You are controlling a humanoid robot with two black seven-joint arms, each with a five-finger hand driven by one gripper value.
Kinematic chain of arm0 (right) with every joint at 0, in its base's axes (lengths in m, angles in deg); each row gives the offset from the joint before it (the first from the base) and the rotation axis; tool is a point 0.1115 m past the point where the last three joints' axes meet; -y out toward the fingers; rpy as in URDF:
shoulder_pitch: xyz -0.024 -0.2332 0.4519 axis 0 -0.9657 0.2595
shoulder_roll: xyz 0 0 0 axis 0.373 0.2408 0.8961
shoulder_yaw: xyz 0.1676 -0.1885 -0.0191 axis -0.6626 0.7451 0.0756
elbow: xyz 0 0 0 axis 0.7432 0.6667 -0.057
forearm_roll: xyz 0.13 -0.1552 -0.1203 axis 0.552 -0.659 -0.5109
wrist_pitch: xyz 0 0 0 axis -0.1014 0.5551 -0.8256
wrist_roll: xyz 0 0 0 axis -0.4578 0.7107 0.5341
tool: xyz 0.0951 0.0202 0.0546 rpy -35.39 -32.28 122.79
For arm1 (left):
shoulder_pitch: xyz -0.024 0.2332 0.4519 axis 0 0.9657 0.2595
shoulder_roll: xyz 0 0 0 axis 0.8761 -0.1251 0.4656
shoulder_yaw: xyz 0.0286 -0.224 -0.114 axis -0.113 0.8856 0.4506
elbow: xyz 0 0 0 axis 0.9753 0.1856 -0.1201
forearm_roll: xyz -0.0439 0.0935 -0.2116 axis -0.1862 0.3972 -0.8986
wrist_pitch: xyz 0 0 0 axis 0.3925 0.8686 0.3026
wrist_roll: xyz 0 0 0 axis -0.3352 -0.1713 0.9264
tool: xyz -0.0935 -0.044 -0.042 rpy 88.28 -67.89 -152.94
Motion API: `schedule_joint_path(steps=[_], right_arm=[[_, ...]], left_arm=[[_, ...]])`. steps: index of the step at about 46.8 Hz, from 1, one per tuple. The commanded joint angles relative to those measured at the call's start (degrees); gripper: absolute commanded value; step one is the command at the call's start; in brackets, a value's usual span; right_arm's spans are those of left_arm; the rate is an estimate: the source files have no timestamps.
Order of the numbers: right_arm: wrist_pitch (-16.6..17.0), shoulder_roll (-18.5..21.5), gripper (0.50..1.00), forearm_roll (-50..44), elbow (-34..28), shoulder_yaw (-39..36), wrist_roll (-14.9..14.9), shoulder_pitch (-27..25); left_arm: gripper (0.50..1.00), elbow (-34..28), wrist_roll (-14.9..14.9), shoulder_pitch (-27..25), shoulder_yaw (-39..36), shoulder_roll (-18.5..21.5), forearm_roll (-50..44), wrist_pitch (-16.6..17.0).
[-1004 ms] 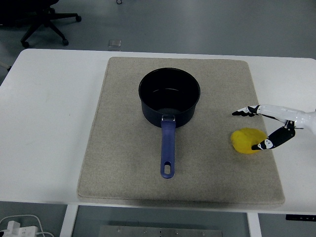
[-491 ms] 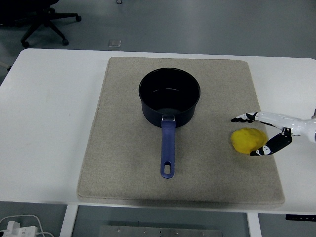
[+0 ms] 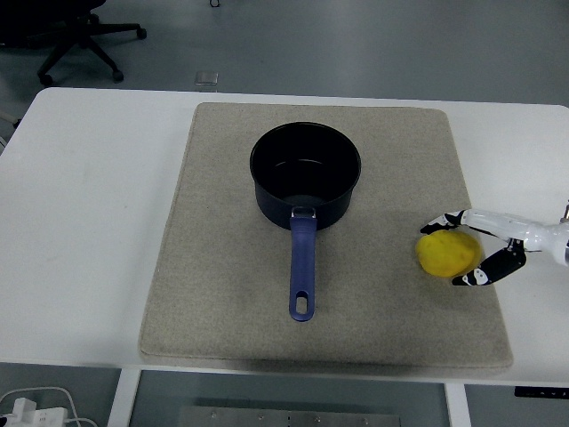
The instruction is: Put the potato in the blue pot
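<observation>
The yellow potato [image 3: 447, 253] lies on the beige mat [image 3: 222, 294] at its right side. My right hand [image 3: 462, 249] comes in from the right edge, its fingers [image 3: 444, 221] curved around the far side of the potato and its thumb [image 3: 476, 275] at the near side, closing on it. I cannot tell if they grip it firmly. The blue pot [image 3: 305, 176] stands empty at the mat's middle, its handle [image 3: 302, 267] pointing toward me. The left arm is out of view.
The mat covers the middle of the white table [image 3: 89, 222]. A black office chair [image 3: 76, 36] stands on the floor beyond the table's far left corner. A white power strip [image 3: 36, 411] lies on the floor at bottom left.
My right hand has lowered and its fingers have drawn in around the potato, which stays in about the same place on the mat.
</observation>
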Motion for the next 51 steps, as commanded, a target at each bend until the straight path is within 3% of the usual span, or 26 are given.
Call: schedule_joint_path(steps=[1,7,12,29,36,51], right_arm=[[-0.34,-0.06,0.787,-0.28,-0.20,0.58,-0.03,0.16],[-0.34,-0.06,0.681,-0.29,-0.20,0.50,-0.03,0.25],[-0.34,-0.14,0.623,-0.29,-0.20,0.50,-0.03,0.34],[-0.43,-0.32,0.617,0.24,-0.37,-0.73,0.15,1.48],[-0.60,-0.49,0.503,0.51,-0.55,-0.73,1.38,3.41],[-0.51,-0.32,0.500,0.68,-0.72,-0.65,4.19,9.04]], left_arm=[[0.996,0.00,0.01,0.00,0.00,0.00,0.00,-0.01],[0.996,0.00,0.01,0.00,0.00,0.00,0.00,-0.01],[0.996,0.00,0.01,0.00,0.00,0.00,0.00,-0.01],[0.996,0.00,0.01,0.00,0.00,0.00,0.00,-0.01],[0.996,0.00,0.01,0.00,0.00,0.00,0.00,-0.01],[0.996,0.00,0.01,0.00,0.00,0.00,0.00,-0.01]])
